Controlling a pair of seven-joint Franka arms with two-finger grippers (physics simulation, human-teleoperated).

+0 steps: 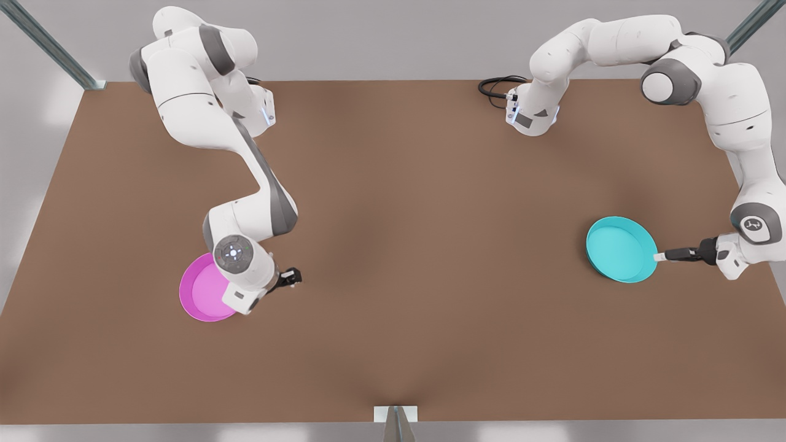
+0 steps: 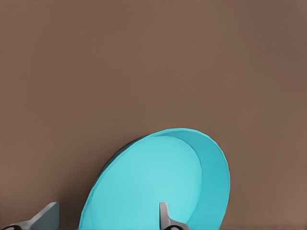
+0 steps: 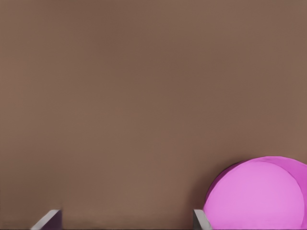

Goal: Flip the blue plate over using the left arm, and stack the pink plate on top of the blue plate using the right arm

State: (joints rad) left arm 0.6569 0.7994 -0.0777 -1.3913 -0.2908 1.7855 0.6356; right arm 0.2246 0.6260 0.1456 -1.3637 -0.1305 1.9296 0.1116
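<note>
On the brown table [image 1: 393,258] | blue plate [image 1: 620,248] at front view's right, rim up, left gripper [image 1: 660,256] at its edge, fingers apart | pink plate [image 1: 206,294] at front view's left, right gripper [image 1: 293,277] beside it, fingers apart

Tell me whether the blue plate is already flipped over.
Not flipped: the blue plate shows its hollow inside and raised rim, with the left hand at its edge.

Brown table [image 1: 393,258], pink plate [image 1: 199,294] and blue plate [image 1: 617,248] lying well apart.
</note>
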